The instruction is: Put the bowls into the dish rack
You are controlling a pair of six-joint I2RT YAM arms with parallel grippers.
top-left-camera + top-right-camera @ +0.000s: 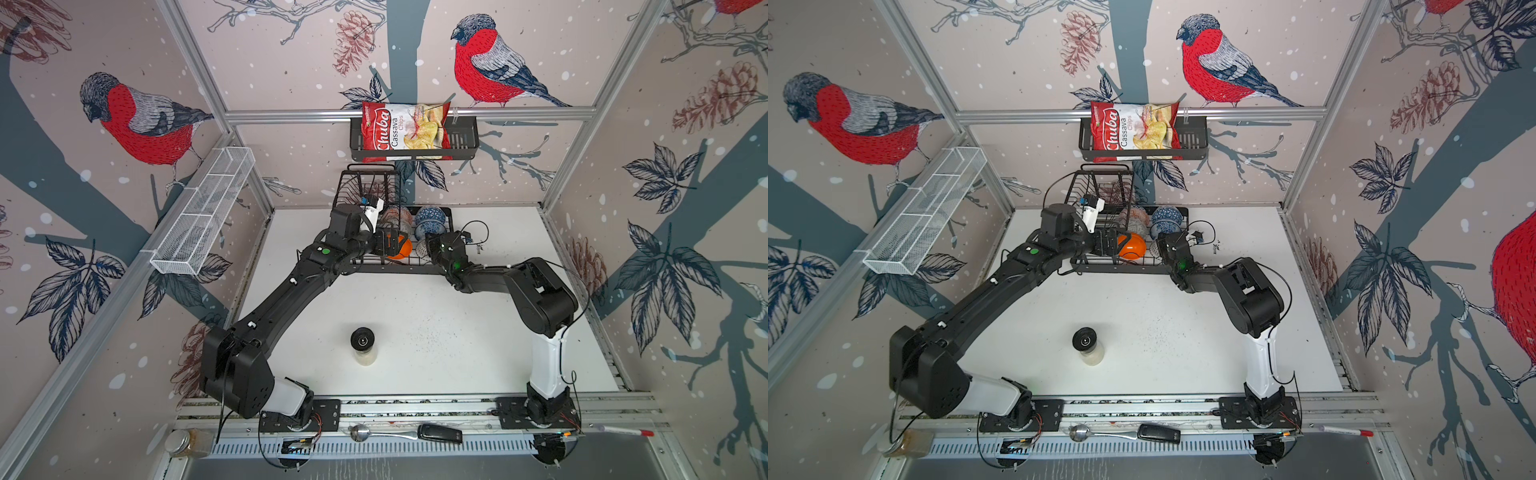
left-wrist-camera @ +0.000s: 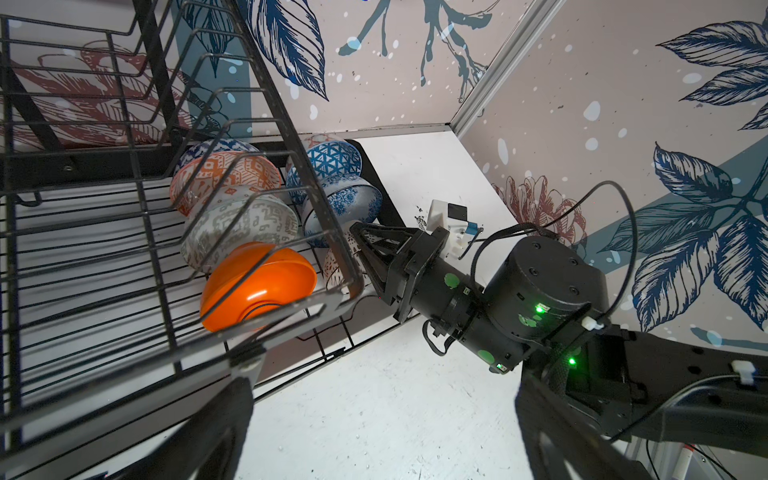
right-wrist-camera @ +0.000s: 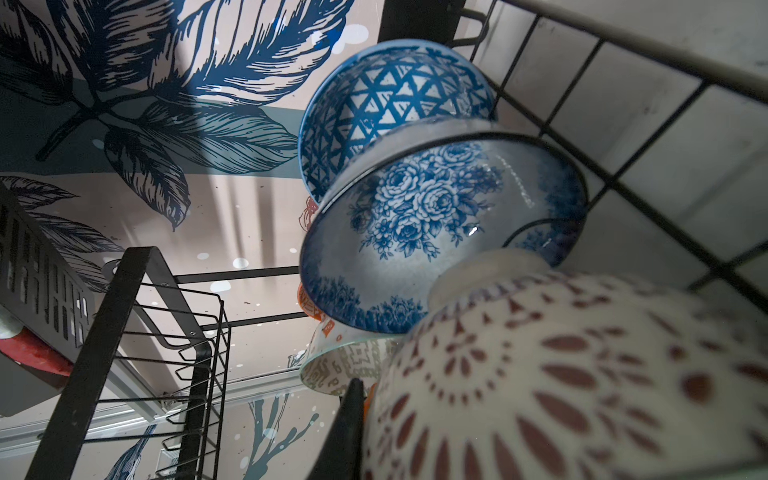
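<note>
The bowls (image 2: 241, 232) stand on edge in the rack (image 1: 399, 270), twelve o'clock on the counter (image 1: 415, 316), propped by its wires. The left hand (image 1: 388, 246) gapes wide beside the orange bowl (image 2: 257, 286). Whether the right hand (image 2: 365, 249) grips the lattice bowl (image 3: 540, 374) is unclear.

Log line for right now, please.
bowls: in dish rack lower tray | left pincer: open, by orange bowl | right pincer: at lattice bowl, grip unclear
</note>
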